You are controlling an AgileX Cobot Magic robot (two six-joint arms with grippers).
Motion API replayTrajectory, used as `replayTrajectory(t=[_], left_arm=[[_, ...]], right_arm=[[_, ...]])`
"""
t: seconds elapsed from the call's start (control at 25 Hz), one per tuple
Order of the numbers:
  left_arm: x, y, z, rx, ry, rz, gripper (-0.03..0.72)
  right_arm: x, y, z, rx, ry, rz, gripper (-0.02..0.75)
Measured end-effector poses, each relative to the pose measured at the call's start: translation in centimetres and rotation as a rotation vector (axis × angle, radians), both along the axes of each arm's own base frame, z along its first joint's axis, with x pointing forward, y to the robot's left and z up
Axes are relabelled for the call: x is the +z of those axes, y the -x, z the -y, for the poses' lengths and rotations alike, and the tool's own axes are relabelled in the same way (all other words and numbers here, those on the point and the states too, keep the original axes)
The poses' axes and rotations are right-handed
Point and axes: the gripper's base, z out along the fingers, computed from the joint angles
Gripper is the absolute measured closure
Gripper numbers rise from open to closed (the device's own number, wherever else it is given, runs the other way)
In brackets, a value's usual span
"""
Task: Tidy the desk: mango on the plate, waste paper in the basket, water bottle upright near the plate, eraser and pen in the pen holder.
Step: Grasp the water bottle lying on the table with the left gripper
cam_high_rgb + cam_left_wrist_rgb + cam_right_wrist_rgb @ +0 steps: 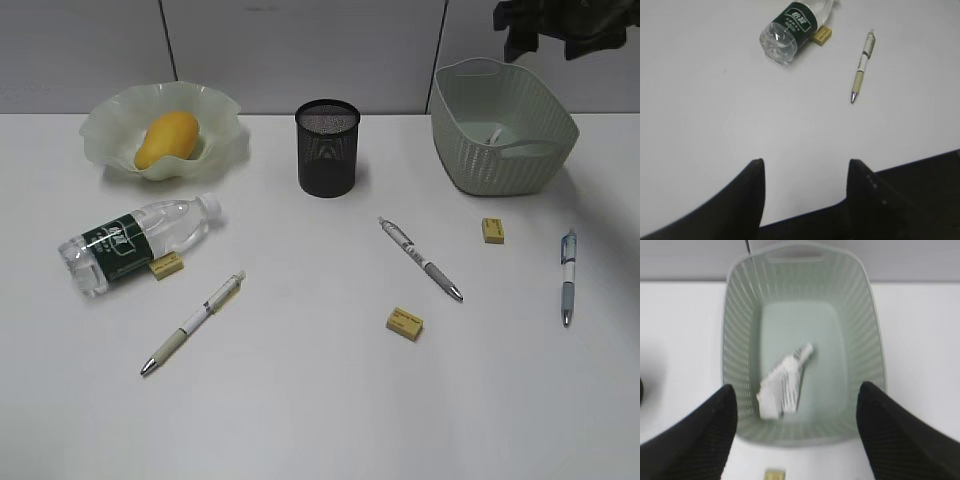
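Right gripper (795,430), spread, reveals waste paper (784,382) inside basket (740,340).

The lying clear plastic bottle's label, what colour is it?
Dark green with white print, clearest on the clear plastic bottle in the left wrist view.

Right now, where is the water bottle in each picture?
Exterior view: the water bottle lies on its side at the left of the desk, below the plate.
Left wrist view: it is at the top middle, base toward the camera.
Right wrist view: not in it; only the basket with the waste paper.
Shared landmark: the small yellow eraser tucked against the bottle, seen in both the exterior and left wrist views.
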Motion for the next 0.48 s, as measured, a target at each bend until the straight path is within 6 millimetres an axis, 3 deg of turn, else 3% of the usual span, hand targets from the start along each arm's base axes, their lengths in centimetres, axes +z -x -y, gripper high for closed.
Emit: replayTrajectory(t=[0.28, 0.48], left_arm=[[0.0, 0.0, 0.0, 0.0, 0.0, 0.0, 0.291], [0.0, 0.0, 0.0, 0.0, 0.0, 0.0, 0.291]], right_arm=[[0.8, 4.5, 0.8, 0.045, 0.089, -0.398, 0.155], [2.3, 6.3, 0.8, 0.059, 0.071, -0.458, 0.155]])
